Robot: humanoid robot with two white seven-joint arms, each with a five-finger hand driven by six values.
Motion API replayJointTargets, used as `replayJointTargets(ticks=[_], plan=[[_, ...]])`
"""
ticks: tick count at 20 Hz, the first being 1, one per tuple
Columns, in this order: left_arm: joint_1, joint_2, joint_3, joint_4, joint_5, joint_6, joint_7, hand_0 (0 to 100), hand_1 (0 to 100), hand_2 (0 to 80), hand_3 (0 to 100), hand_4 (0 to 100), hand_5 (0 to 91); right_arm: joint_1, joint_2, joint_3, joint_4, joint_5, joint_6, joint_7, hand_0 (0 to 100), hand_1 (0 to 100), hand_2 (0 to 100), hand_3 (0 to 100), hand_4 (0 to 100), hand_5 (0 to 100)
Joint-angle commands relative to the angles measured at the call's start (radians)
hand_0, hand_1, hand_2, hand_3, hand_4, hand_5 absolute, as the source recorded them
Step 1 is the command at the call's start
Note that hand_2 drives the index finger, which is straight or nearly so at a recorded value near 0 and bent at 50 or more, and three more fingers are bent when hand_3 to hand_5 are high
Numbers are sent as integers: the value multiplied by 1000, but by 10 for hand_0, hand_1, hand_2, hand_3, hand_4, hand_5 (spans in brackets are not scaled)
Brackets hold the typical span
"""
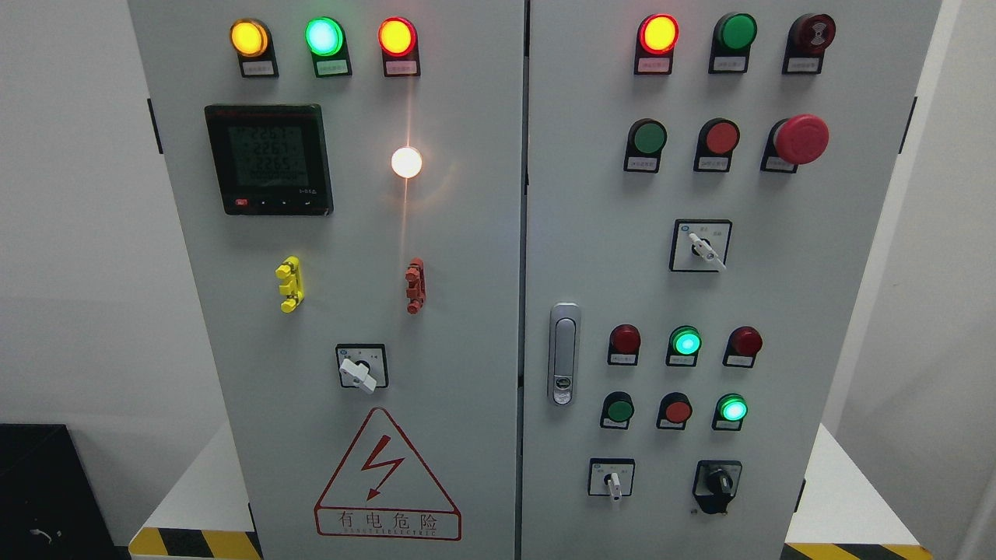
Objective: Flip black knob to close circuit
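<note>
The black knob (717, 482) sits low on the cabinet's (467, 311) right door, beside a white switch (612, 480), under green lamps (731, 408), nothing covering it; no hand shows, so finger state cannot be told

meter (268, 159) upper left door | knob (717, 482) lower right door, right of rotary switch (611, 478) | handle (564, 354) between doors

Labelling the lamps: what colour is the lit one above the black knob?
Green, seen in the head view, above the black knob.
</note>
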Motion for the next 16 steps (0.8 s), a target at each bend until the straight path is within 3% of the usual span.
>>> replayJointTargets(ticks=[1, 3, 8, 13, 16], plan=[[6, 0, 0, 0, 0, 0, -3, 120, 556, 0, 0, 0, 0, 5, 0, -43, -382, 130, 0, 0, 0, 50, 143, 143, 121, 0], [6, 0, 0, 0, 0, 0, -3, 120, 556, 0, 0, 0, 0, 5, 0, -44, -447, 176, 0, 0, 0, 53, 179, 203, 187, 0], [6, 0, 0, 0, 0, 0, -3, 120, 556, 0, 0, 0, 0, 4, 0, -59, -592, 283, 0, 1, 0, 39, 381, 448, 398, 318], [6, 0, 0, 0, 0, 0, -3, 120, 556, 0, 0, 0, 0, 0, 2, -59, -714, 382, 0, 1, 0, 27, 504, 626, 538, 458], [6, 0, 0, 0, 0, 0, -3, 120, 556, 0, 0, 0, 0, 0, 2, -64, -789, 478, 3, 1, 0, 0, 581, 771, 654, 602]])
